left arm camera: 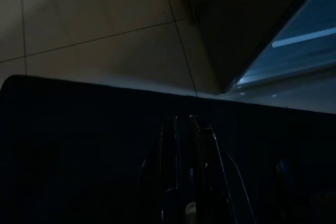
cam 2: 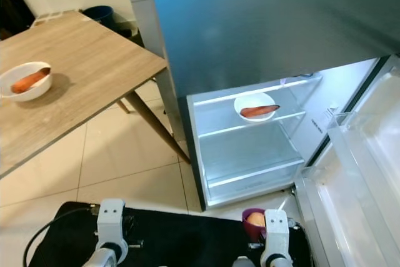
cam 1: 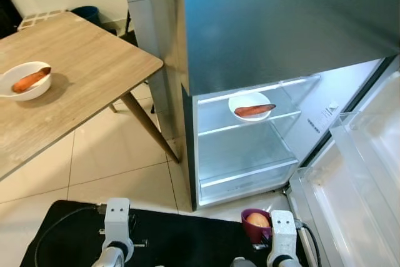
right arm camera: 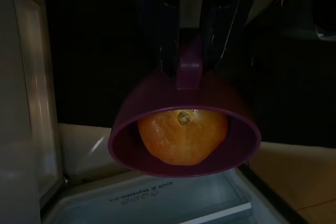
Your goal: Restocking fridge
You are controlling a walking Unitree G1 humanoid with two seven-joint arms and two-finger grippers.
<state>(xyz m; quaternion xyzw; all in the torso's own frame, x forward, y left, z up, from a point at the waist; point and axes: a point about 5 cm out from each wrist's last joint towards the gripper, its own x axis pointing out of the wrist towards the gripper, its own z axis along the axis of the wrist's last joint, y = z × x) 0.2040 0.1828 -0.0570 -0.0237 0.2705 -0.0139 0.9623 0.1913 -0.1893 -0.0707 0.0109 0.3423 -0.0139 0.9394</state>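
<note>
The right gripper (right arm camera: pixel 189 59) pinches the handle of a purple cup (right arm camera: pixel 184 145) holding a glossy orange (right arm camera: pixel 182 136). The left gripper (left arm camera: pixel 184 129) has its fingers together, empty.

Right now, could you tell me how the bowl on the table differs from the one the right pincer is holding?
The bowl on the table is white; the held bowl is purple. The white one rests on the wooden table and holds a carrot; the purple one is gripped at its handle by the right pincer and holds an orange. Each carries one piece of produce.
</note>
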